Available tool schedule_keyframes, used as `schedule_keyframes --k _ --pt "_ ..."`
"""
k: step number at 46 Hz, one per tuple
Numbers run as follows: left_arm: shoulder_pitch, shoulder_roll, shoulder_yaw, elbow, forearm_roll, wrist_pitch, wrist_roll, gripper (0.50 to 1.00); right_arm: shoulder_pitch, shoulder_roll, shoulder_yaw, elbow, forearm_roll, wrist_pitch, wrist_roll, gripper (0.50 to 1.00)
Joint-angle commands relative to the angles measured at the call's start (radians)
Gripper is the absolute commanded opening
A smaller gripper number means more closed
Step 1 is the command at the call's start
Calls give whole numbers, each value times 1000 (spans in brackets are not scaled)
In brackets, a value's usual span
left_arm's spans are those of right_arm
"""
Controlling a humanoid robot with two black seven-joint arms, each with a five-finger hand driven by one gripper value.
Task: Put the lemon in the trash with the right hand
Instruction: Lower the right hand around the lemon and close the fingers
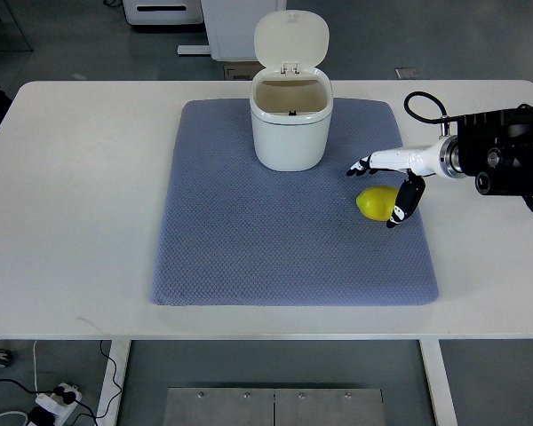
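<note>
A yellow lemon (376, 202) lies on the grey-blue mat (284, 231), to the right of and nearer than the trash bin. The white trash bin (290, 124) stands at the mat's far middle with its lid flipped up and its inside showing. My right hand (384, 188) comes in from the right edge and hovers over the lemon's right side. Its fingers (360, 166) are spread: some point left above the lemon, and one (403, 207) hangs down beside it on the right. The fingers are not closed around the fruit. The left arm does not show.
The white table (71, 177) reaches to every side of the mat. The black forearm housing with a looped cable (506, 151) sits over the table's right end. A white cabinet (235, 27) stands behind the table, and a power strip (53, 399) lies on the floor below.
</note>
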Motion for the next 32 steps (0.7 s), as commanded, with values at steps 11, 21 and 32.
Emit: schedule_keyframes --k 11,21,32 --pt "0 0 0 0 0 0 0 1000 -3 2 1 -9 0 0 0 872" --pt "0 0 0 0 0 0 0 1000 -22 2 1 -17 0 -2 2 851" --pt "0 0 0 0 0 0 0 1000 -25 3 1 -26 -2 -2 2 770"
